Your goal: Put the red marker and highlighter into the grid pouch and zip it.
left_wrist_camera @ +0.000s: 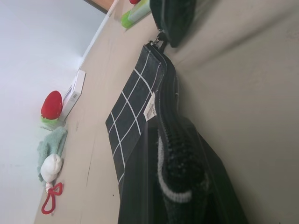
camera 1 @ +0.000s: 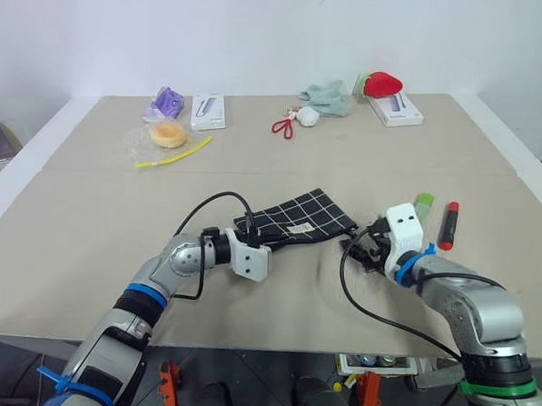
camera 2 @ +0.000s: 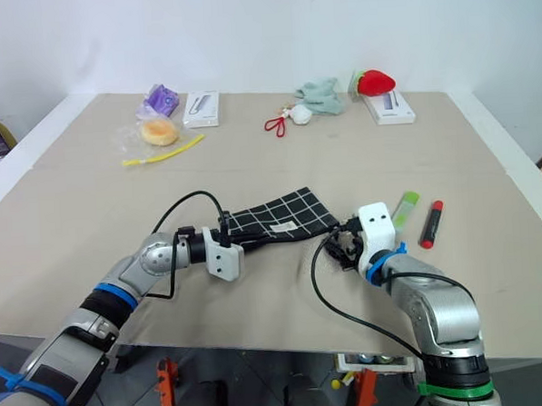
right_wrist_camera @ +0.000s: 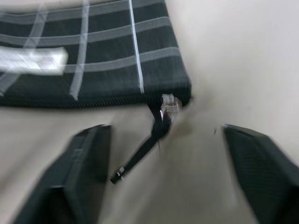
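The grid pouch [camera 1: 301, 218] lies flat at the table's middle front, black with white lines and a small white label. My left gripper [camera 1: 253, 238] is shut on its left end; one black finger [left_wrist_camera: 180, 170] presses on the pouch's edge. My right gripper [camera 1: 360, 245] sits at the pouch's right end, open. Its fingers [right_wrist_camera: 86, 168] stand wide apart on either side of the zipper pull [right_wrist_camera: 145, 149], which lies loose on the table. The light-green highlighter [camera 1: 424, 204] and the red marker [camera 1: 449, 225] lie side by side just right of the right gripper.
Along the far edge stand a purple packet [camera 1: 168, 102], a white box [camera 1: 207, 111], a green cloth [camera 1: 327, 98], a strawberry plush [camera 1: 383, 83] and another white box [camera 1: 396, 111]. A wrapped bun [camera 1: 167, 134], a yellow strip [camera 1: 173, 155] and a red loop keychain [camera 1: 285, 127] lie nearer.
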